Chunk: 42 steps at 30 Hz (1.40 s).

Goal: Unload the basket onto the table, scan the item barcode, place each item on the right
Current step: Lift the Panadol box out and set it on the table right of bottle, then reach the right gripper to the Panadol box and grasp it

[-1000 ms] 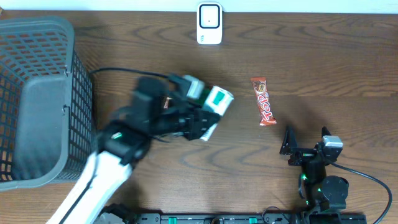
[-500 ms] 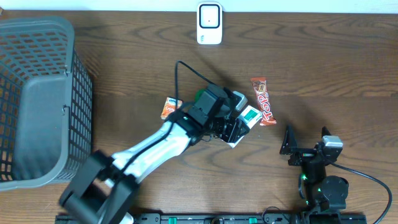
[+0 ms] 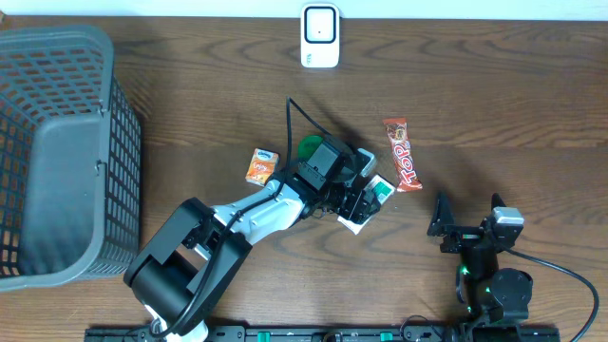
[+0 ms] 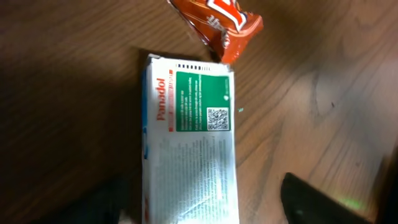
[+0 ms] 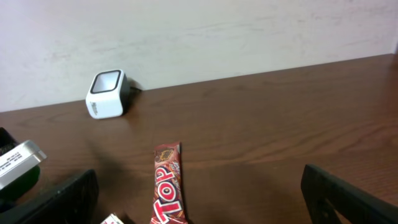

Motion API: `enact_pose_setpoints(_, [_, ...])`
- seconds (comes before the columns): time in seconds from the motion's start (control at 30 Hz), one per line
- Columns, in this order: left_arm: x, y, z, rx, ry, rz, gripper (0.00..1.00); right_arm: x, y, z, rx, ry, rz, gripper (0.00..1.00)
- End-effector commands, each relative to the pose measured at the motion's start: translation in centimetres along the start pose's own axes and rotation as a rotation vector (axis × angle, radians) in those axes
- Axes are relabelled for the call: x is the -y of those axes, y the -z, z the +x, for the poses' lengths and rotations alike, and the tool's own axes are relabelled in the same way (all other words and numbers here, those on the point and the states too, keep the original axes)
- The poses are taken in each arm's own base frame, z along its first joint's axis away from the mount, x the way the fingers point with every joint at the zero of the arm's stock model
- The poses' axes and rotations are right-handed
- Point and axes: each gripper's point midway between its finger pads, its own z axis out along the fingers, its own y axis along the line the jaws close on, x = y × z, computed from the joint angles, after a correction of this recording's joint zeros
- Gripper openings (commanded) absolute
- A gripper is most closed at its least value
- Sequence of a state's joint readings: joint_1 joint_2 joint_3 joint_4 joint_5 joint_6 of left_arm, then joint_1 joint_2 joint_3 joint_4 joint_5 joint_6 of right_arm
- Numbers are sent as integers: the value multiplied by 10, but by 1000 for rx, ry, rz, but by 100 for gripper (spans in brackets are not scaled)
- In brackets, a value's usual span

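The left arm hides most of the 1 Panadol box point(image 4: 189, 124) from overhead, and the wrist view crops its lower end. It lies flat on the counter point(image 3: 494, 85), just beside 1 Top bar point(image 3: 403, 154). The left tool point(image 4: 204, 186) stands apart astride it. The right tool point(image 3: 467, 217) is apart and empty. Also there: 1 scanner point(image 3: 320, 36), 1 basket point(image 3: 123, 142) and 1 orange packet point(image 3: 259, 166).

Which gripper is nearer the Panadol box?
Left. The left gripper hovers directly over the Panadol box, fingers either side; the right gripper sits well away from it.
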<state>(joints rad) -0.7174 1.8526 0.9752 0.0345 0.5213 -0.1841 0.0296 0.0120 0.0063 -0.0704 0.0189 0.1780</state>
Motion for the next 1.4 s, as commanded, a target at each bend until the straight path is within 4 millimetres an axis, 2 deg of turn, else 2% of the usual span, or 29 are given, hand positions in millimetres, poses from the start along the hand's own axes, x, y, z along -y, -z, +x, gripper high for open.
enact_pose_setpoints(0.0, [5,11,-6,25,-8,-3,86,-2,0,1,-2,8,-9,99])
enact_pose_setpoints(0.13, [34,50,-29,107,-37,24,87,-2,0,1,-2,8,-9,99])
enact_pose_setpoints(0.23, [70,97,-44,192,-95,62,88,-2,0,1,-2,8,-9,99])
enact_pose_setpoints(0.4, [131,177,-48,331,-205,141,88,-2,0,1,-2,8,-9,99])
enact_pose_setpoints(0.47, [140,208,-49,400,-226,125,89,-2,0,1,-2,8,-9,99])
enact_pose_setpoints(0.57, [128,256,-52,541,-211,-29,93,-2,0,1,-2,8,-9,99])
enact_pose_setpoints(0.63, [107,293,-49,644,-169,-194,93,-2,0,1,-2,8,-9,99])
enact_pose_setpoints(0.77, [76,337,-30,731,-104,-402,94,-2,0,1,-2,8,-9,99])
enact_pose_setpoints(0.9, [45,353,-7,709,-32,-579,94,-2,0,1,-2,8,-9,99])
enact_pose_setpoints(1.0, [4,372,5,711,69,-850,94,-2,0,1,-2,8,-9,99])
enact_pose_setpoints(1.07, [-13,383,7,727,120,-987,94,-2,0,1,-2,8,-9,99])
enact_pose_setpoints(1.2, [-30,397,1,798,205,-1159,94,-2,0,1,-2,8,-9,99])
enact_pose_setpoints(1.37, [-34,394,-14,848,239,-1183,97,-2,0,1,-2,8,-9,99])
